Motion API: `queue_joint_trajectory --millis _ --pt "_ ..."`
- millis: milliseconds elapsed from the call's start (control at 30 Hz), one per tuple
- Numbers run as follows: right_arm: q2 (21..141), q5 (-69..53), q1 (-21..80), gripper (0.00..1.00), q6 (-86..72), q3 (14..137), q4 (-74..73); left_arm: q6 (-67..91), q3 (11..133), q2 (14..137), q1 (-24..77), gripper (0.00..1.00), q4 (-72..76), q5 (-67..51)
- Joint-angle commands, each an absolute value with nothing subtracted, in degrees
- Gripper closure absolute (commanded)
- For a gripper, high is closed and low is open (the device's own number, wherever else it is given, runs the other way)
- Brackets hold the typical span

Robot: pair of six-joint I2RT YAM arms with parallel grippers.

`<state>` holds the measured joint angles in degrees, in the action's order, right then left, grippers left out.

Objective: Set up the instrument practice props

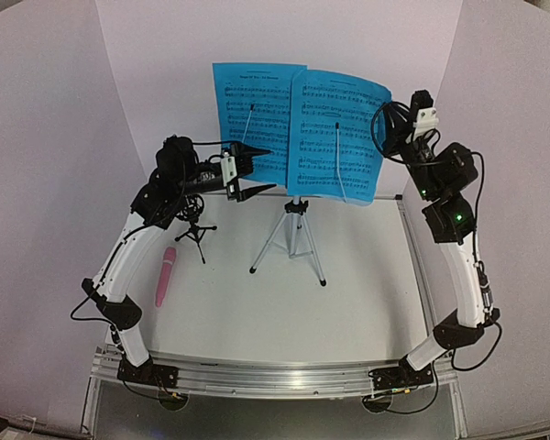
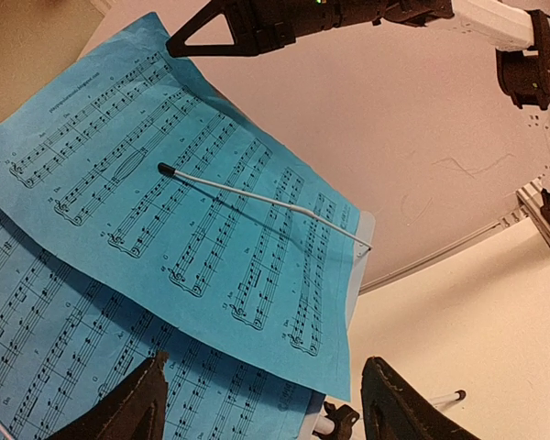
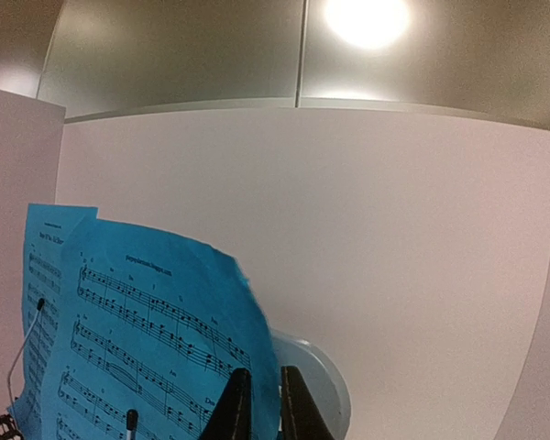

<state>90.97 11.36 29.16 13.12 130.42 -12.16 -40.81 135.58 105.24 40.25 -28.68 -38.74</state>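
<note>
1. Closest to the lens on my right wrist, my right gripper [image 3: 266, 403] has its jaws pinched together on the outer edge of the right-hand sheet-music page [image 3: 156, 339].
2. My left gripper [image 2: 266, 408] hangs before the left-hand sheet-music page [image 1: 243, 101], jaws wide apart, holding nothing.
3. I judge the step in hand to be squaring the pages on the music stand [image 1: 296, 229], which stands mid-table toward the back. The right page overlaps the left, and each lies under a wire page retainer [image 1: 339, 160].
4. The next move calls for letting go without dragging the paper. Then the pink microphone [image 1: 165, 275], lying flat on the table [image 1: 367, 302] at my left, wants seating in the black tripod mic holder [image 1: 197, 231] standing near it.
5. Count: two pages, two retainers, one stand, one microphone, one holder.
</note>
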Motion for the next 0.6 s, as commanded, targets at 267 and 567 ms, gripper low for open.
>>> queue_joint_trajectory --millis 267,567 --pt "90.6 11.1 28.6 1.00 11.2 131.3 -11.1 -42.7 135.1 102.0 40.6 0.28 -29.4 -37.7" --pt "87.8 13.7 28.6 1.00 11.7 128.4 -9.5 -43.5 134.6 101.9 40.5 0.27 -29.4 -36.8"
